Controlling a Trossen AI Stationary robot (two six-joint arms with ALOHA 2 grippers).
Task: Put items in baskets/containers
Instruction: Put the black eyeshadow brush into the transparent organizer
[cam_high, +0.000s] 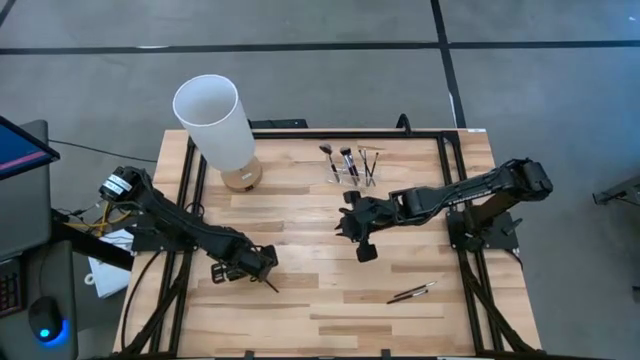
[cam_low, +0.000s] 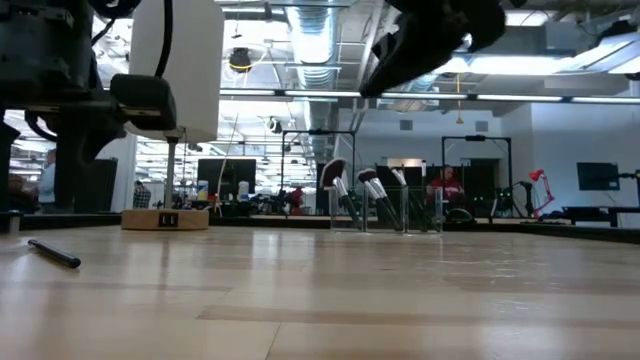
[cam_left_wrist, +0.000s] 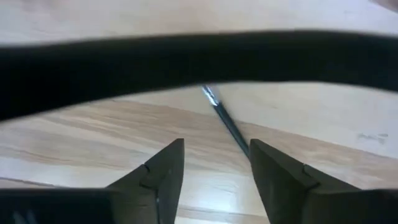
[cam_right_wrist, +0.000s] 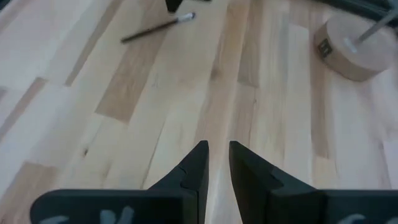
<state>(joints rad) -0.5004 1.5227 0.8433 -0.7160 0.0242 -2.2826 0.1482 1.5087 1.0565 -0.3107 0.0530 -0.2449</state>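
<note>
Left fingers spread over a loose brush; right fingers nearly together and empty.

The left gripper is low over the near-left part of the table, its fingers standing apart with a thin dark brush lying on the wood between them, not clamped. The right gripper hangs above mid-table, its fingers drawn close with only a narrow gap, holding nothing. The clear brush holder stands at the far edge with several brushes upright in it, near the tall white cylinder on its wooden base. Two more brushes lie loose on the near-right boards.
</note>
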